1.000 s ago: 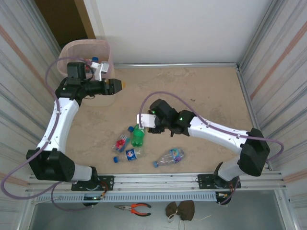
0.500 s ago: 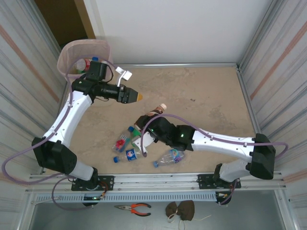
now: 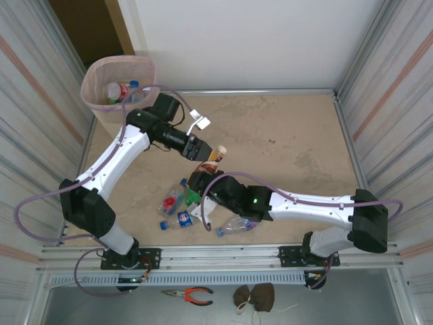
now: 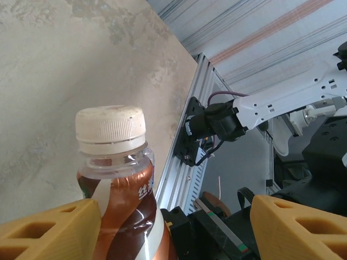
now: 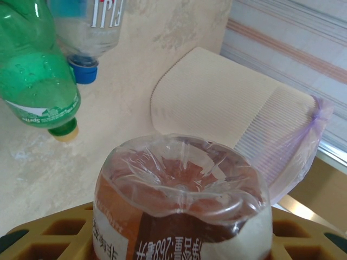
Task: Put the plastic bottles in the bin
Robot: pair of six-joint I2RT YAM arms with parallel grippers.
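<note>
Top external: my left gripper (image 3: 214,152) has swung off the bin (image 3: 86,91) at eleven o'clock, jaws spread round the capped end of the brown bottle (image 4: 116,162) my right gripper (image 5: 176,233) pinches mid-table, so a handover looks imminent.

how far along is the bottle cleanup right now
Done: at least two bottles lie in the bin. In hand: the right gripper grips a brown-label bottle by its base, with the cap end between the open left gripper, apparently a handover. Left: at least four loose bottles on the table, a green bottle among them.
</note>
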